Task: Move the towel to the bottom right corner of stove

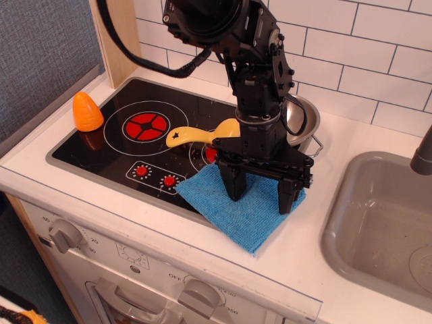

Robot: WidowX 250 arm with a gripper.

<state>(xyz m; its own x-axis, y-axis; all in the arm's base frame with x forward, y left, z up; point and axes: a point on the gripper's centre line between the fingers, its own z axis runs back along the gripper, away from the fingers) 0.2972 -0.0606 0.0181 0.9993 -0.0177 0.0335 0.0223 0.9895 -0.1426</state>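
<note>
The blue towel [246,208] lies over the stove's [121,145] front right corner, its lower edge spilling onto the white desk [297,260]. The fingers [234,181] stand spread wide, both tips pressed down on the towel. A yellow spatula [200,136] rests on the stove just behind the towel.

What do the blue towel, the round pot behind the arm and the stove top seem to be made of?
The towel: soft cloth, likely terry or microfibre, by its matte, nubby weave. The pot: shiny metal, probably steel, by its bright silvery reflections. The stove: glossy black surface, glass or smooth plastic, since it mirrors the orange cone standing on it.
</note>
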